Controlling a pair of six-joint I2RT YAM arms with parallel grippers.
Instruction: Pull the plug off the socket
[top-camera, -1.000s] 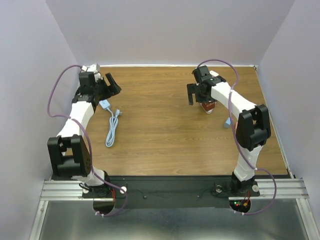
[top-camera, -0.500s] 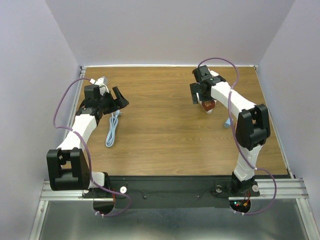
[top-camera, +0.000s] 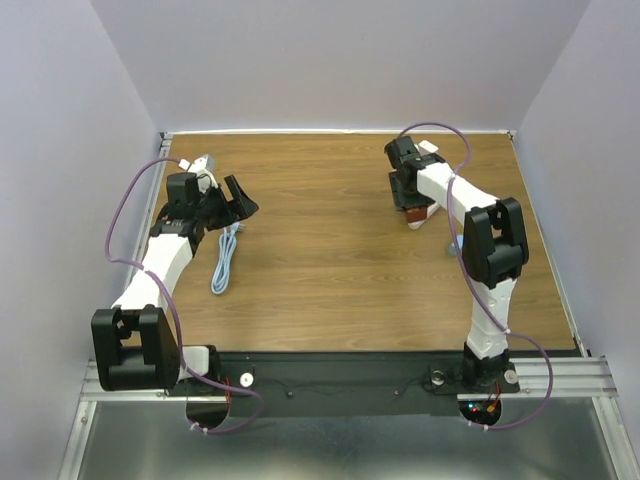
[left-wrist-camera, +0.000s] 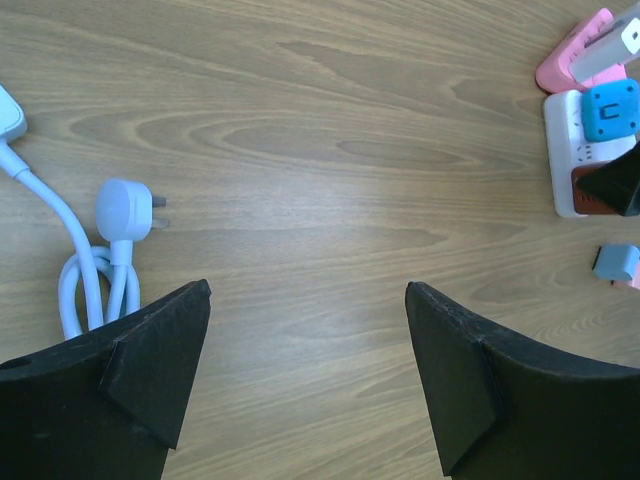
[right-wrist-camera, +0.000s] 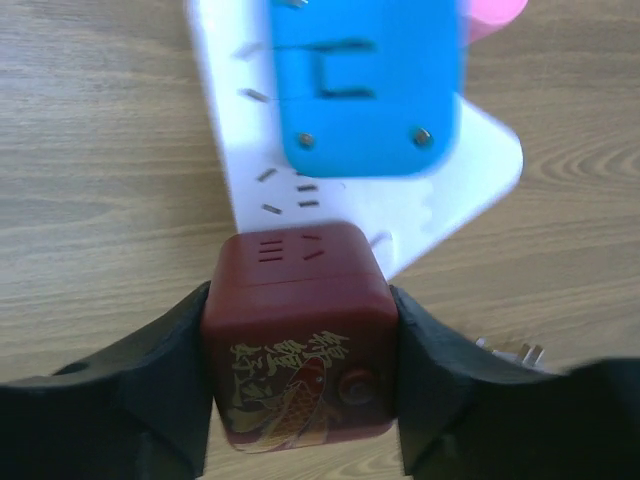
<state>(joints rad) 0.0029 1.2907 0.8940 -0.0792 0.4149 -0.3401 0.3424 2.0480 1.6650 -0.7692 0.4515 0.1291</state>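
Observation:
A white socket strip (right-wrist-camera: 400, 215) lies on the wooden table at the far right (top-camera: 414, 223). A dark red cube plug (right-wrist-camera: 297, 335) with a gold fish print sits on its near end. My right gripper (right-wrist-camera: 298, 350) is shut on this cube, one black finger pressed to each side (top-camera: 410, 195). A blue plug (right-wrist-camera: 365, 80) sits on the strip just beyond. My left gripper (left-wrist-camera: 308, 300) hangs open over bare wood at the far left (top-camera: 238, 197), holding nothing. In the left wrist view the strip (left-wrist-camera: 563, 150) and the red cube (left-wrist-camera: 598, 192) show at the right edge.
A light blue cable (top-camera: 225, 255) with its loose plug (left-wrist-camera: 125, 208) lies coiled by the left gripper. A pink piece (left-wrist-camera: 572, 58) lies beyond the strip. A small blue item (top-camera: 455, 247) lies near the right arm. Purple walls close in three sides.
The right gripper has come down over the red cube and closed on its sides. The left arm swung in from the far-left corner, then stayed still with jaws open.

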